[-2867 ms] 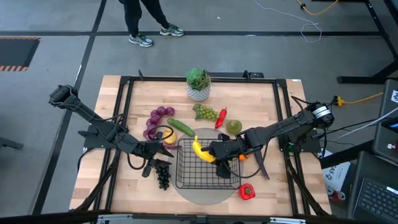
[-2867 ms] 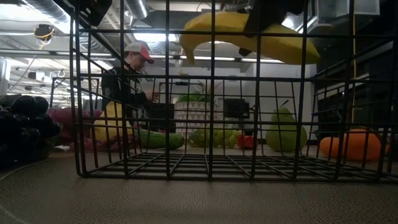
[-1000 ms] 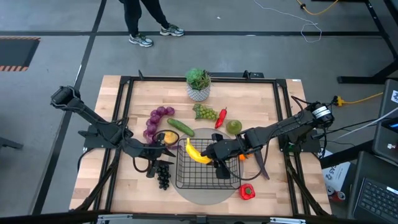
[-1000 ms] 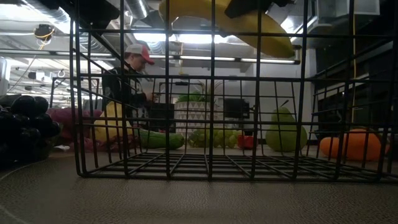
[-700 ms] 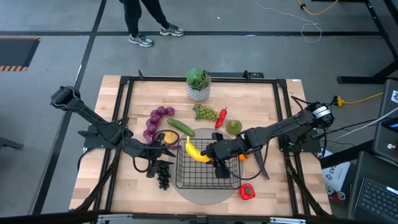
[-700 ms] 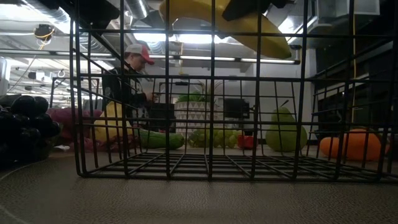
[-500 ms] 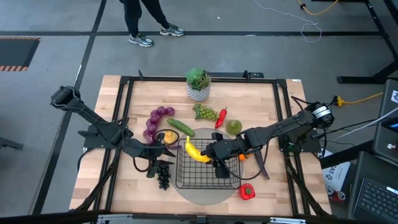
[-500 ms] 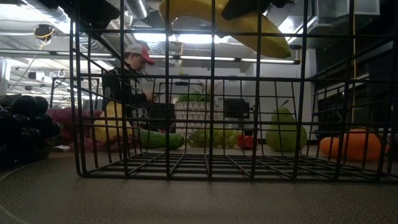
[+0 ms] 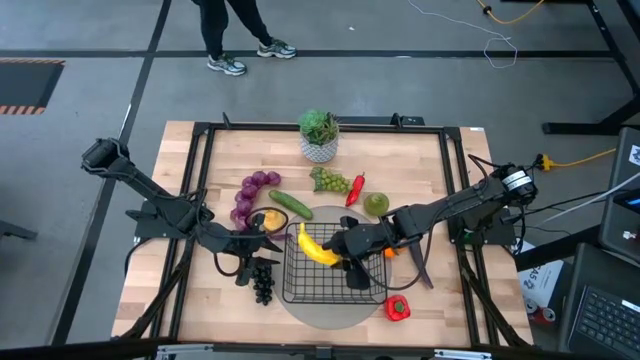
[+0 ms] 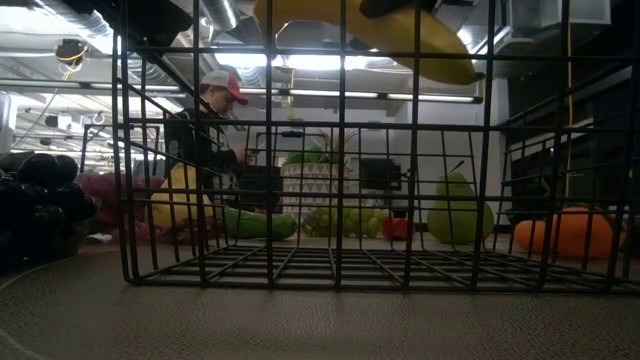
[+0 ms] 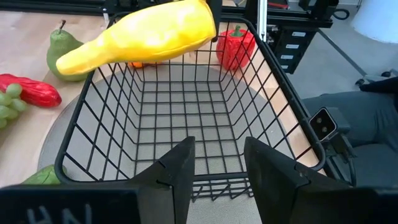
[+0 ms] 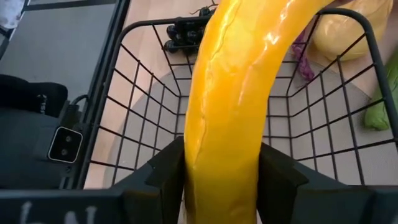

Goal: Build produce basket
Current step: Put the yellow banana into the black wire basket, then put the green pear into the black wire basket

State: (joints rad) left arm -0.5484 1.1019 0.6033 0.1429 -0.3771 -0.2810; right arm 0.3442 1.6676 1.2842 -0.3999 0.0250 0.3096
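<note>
The black wire basket (image 9: 335, 268) stands on a round grey mat (image 9: 325, 315) near the table's front middle. A yellow banana (image 9: 316, 246) hangs above the basket's far left part, with my right gripper (image 9: 345, 254) shut on it; the low view shows the banana (image 10: 400, 40) over the basket's top rim (image 10: 340, 52). My left gripper (image 9: 266, 244) waits open just outside the basket's left side, and its own view shows nothing between its fingers (image 11: 177, 168). More produce lies on the table around the basket. My right gripper pinches the banana between its two fingers (image 12: 165, 177), near the banana's right end (image 12: 221, 158). The fingers slant down from the table's right and lie along the fruit. The banana's free length reaches past the fingertips toward the table's left, clear above the basket.
Black grapes (image 9: 262, 283) and a yellow fruit (image 9: 271, 220) lie left of the basket. Behind it are a cucumber (image 9: 291, 204), purple grapes (image 9: 252, 190), green grapes (image 9: 330, 181), a chili (image 9: 354, 190), a pear (image 9: 376, 204) and a potted plant (image 9: 319, 135). A red pepper (image 9: 397, 308) lies right.
About three seconds ago the banana hung lower and nearer the basket's middle; my right gripper has since carried it a little up and toward the table's left. Over the last second both arms and the banana have kept still.
</note>
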